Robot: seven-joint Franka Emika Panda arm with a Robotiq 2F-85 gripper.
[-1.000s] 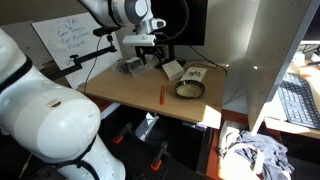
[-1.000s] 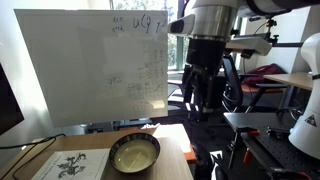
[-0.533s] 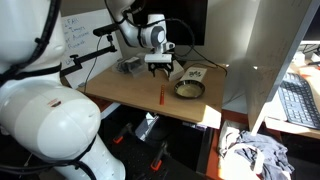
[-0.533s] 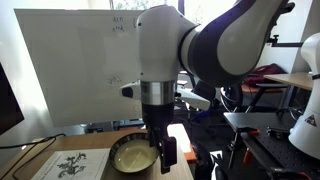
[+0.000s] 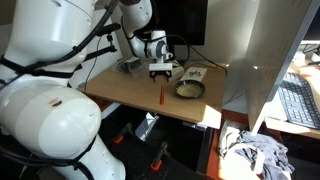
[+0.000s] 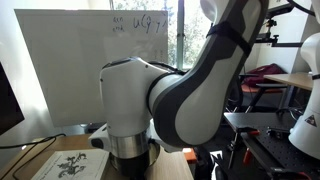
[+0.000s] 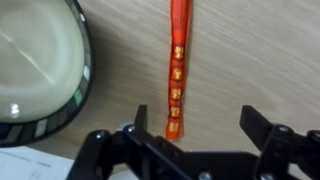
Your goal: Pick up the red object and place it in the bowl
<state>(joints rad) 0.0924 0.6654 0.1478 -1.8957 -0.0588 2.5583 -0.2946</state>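
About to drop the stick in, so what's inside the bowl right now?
Nothing shows inside the bowl: the wrist view gives only its bare, glossy inside. Its left part is cut off by the frame. The red stick lies outside, beside it.

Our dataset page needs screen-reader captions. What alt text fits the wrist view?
A thin red object lies on a wooden table, its near end between the open gripper's fingers. Part of a round bowl shows beside it.

The tool now hangs lower and farther forward over the worktop, just above the red stick.
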